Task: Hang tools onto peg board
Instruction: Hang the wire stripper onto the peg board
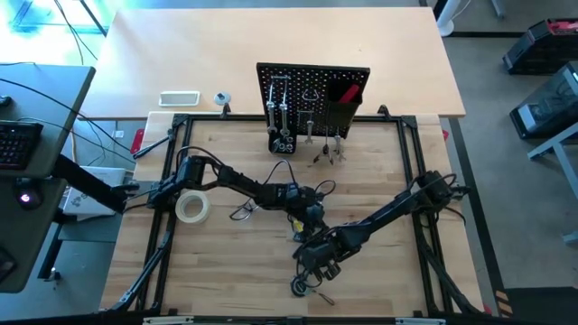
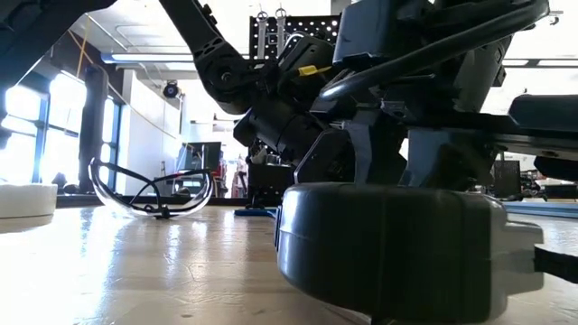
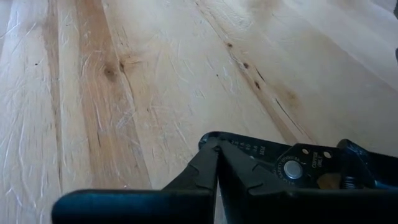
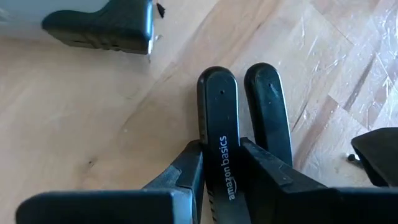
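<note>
Black-handled pliers (image 4: 219, 112) lie between my two arms near the table's middle. My left gripper (image 3: 217, 163) comes in from the left and is shut at their nose end; their pivot (image 3: 291, 169) shows just beyond. My right gripper (image 4: 221, 163) slants down from the right and is part open around one handle. The peg board (image 1: 312, 90) stands upright at the far edge with silver wrenches (image 1: 278, 108) and a red-handled tool (image 1: 348, 93) on it. Clear glasses (image 2: 153, 191) and a pale tape roll (image 1: 192, 208) lie on the table to the left. My left gripper pinches the tip of the pliers' nose (image 3: 210, 140) between its two shut fingers, slanting down from the table's left. The pliers run on away from the fingers. Whether they rest on the table I cannot tell. My right gripper has the lettered handle (image 4: 222, 146) between its two fingers, short of the handle's free end (image 4: 217, 81). The fingers slant steeply down and lie along the handle. The second handle (image 4: 266, 99) stands outside one finger (image 4: 268, 169).
A white tray (image 1: 179, 97) sits on the far table behind the frame. A dark bulky object (image 2: 388, 248) lies near the front edge (image 1: 302, 287), close to my right arm. Bare wood lies to the front left and to the right of the peg board.
</note>
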Tool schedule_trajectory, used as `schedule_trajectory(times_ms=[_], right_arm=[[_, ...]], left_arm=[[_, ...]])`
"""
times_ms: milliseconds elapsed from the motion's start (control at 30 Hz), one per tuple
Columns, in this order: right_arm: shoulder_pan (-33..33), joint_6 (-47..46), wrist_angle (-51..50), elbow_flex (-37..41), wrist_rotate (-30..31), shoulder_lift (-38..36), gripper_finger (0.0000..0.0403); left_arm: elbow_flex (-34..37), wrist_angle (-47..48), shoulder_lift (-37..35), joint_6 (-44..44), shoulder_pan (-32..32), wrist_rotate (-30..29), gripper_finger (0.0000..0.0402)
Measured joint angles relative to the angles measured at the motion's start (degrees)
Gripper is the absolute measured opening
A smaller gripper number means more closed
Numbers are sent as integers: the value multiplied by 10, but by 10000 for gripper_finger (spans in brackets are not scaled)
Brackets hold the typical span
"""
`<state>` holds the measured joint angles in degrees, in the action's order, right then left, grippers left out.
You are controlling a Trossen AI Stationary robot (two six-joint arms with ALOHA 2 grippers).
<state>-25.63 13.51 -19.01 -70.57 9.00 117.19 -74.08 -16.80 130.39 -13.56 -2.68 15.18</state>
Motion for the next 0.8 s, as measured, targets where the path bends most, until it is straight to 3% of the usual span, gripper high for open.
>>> schedule_trajectory(times_ms=[433,800], right_arm=[[-20,-20,-117,-84,60,6,64],[-26,-47,-210,-139,72,2,63]], left_arm=[[3,23,-30,-9,0,-9,0],[3,139,-103,-39,13,-13,0]])
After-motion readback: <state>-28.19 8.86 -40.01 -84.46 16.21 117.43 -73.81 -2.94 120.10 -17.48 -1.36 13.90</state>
